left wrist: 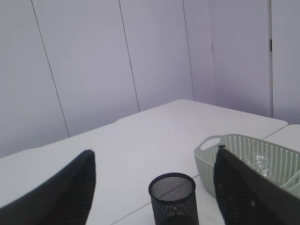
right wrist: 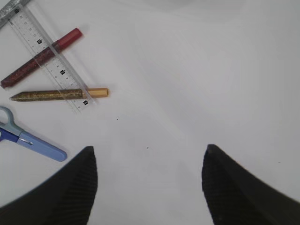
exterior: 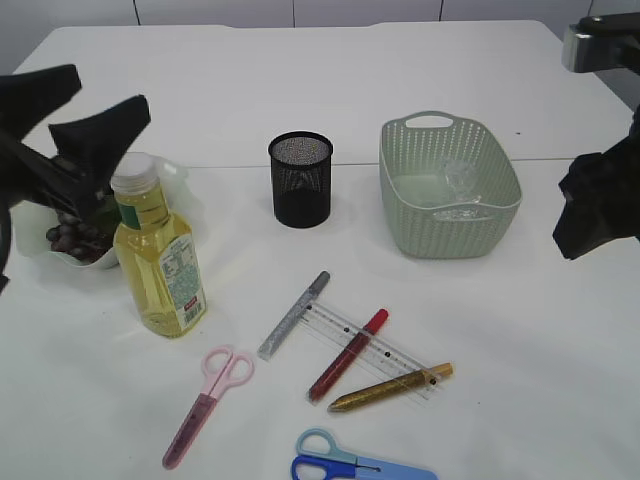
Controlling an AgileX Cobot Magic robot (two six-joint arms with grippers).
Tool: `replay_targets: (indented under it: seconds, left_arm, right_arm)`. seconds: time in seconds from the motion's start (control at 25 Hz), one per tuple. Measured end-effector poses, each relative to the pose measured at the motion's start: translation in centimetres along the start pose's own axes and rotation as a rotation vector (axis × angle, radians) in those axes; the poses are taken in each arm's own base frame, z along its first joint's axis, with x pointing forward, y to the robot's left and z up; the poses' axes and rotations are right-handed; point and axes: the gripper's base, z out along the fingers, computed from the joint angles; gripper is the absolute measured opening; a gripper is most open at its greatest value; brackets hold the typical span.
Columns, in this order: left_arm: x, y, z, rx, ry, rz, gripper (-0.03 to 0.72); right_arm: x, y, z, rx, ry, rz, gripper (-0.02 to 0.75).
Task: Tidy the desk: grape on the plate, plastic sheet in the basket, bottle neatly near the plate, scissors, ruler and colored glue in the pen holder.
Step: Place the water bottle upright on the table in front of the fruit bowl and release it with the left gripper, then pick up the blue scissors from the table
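Dark grapes [exterior: 75, 240] lie on a clear plate [exterior: 172, 172] at the left, behind a yellow bottle [exterior: 160, 250]. A crumpled plastic sheet [exterior: 460, 185] lies in the green basket [exterior: 450, 235]. The black mesh pen holder [exterior: 300, 180] is empty. A clear ruler [exterior: 372, 347], silver [exterior: 293, 315], red [exterior: 347, 355] and gold [exterior: 390, 387] glue pens, pink scissors [exterior: 208, 400] and blue scissors [exterior: 350, 465] lie in front. My left gripper [exterior: 108, 90] is open above the plate. My right gripper [exterior: 592, 208] is open and empty over bare table [right wrist: 150, 154].
The left wrist view looks level over the pen holder [left wrist: 172, 197] and basket [left wrist: 253, 159] between open fingers [left wrist: 154, 159]. The right wrist view shows the ruler [right wrist: 51, 61], red glue [right wrist: 40, 58], gold glue [right wrist: 56, 95] and blue scissors [right wrist: 28, 138] at its left.
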Motion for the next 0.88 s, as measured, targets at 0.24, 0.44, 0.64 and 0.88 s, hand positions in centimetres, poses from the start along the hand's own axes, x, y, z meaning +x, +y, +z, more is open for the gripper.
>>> replay_targets:
  seconds: [0.24, 0.44, 0.64, 0.88]
  left_arm:
    - [-4.0, 0.2, -2.9, -0.05, 0.056, 0.008, 0.529]
    - [-5.6, 0.4, -5.8, -0.119, 0.159, -0.036, 0.497]
    - [-5.0, 0.5, -7.9, -0.182, 0.378, -0.095, 0.494]
    - [-5.9, 0.8, -9.0, -0.244, 0.702, -0.225, 0.491]
  right_arm:
    - [0.0, 0.1, 0.0, -0.008, 0.0, 0.004, 0.515]
    - [0.0, 0.1, 0.0, -0.008, 0.0, 0.004, 0.515]
    - [0.0, 0.1, 0.0, -0.008, 0.0, 0.004, 0.515]
    - [0.0, 0.1, 0.0, -0.008, 0.0, 0.004, 0.515]
